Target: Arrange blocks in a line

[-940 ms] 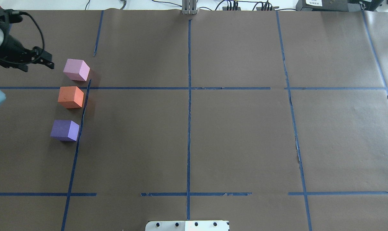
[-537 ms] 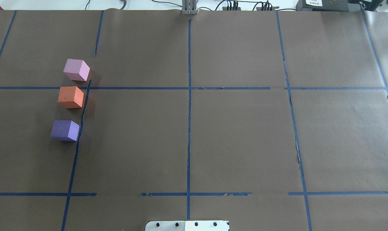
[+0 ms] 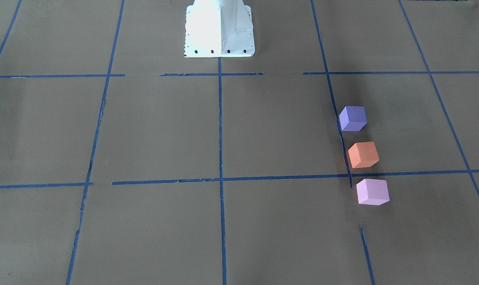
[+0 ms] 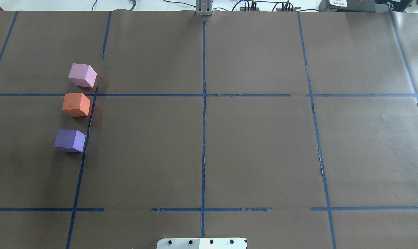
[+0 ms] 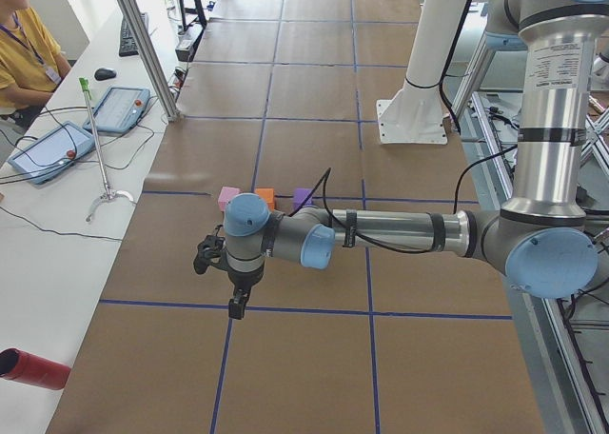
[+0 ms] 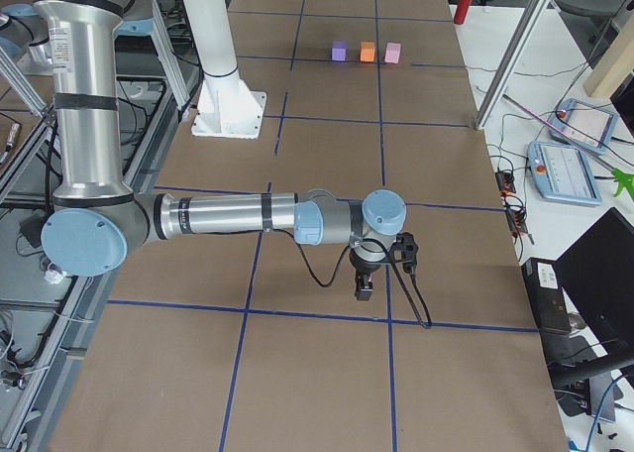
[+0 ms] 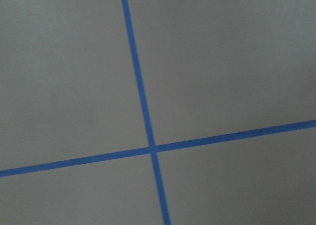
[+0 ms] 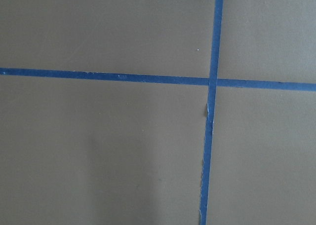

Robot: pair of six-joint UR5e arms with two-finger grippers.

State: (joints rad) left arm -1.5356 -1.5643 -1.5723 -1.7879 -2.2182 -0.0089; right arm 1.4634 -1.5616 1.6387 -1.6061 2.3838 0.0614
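Note:
Three cubes stand in a line on the brown table at its left side in the overhead view: the pale pink block [image 4: 82,75] farthest, the orange block [image 4: 76,104] in the middle, the violet-blue block [image 4: 70,140] nearest. They also show in the front view: violet-blue [image 3: 353,118], orange [image 3: 363,154], pink [image 3: 372,191]. My left gripper [image 5: 236,305] shows only in the exterior left view, points down beyond the blocks, and I cannot tell whether it is open. My right gripper [image 6: 364,291] shows only in the exterior right view, far from the blocks; I cannot tell its state.
The white robot base [image 4: 202,243] is at the near middle edge. Blue tape lines [image 4: 203,103] divide the table into squares. Both wrist views show only brown paper and a tape cross [image 7: 152,148]. An operator [image 5: 24,44] sits beyond the table's far side.
My left arm, which was at the overhead view's left edge near the pink block, has moved out of that view. The three blocks have not moved.

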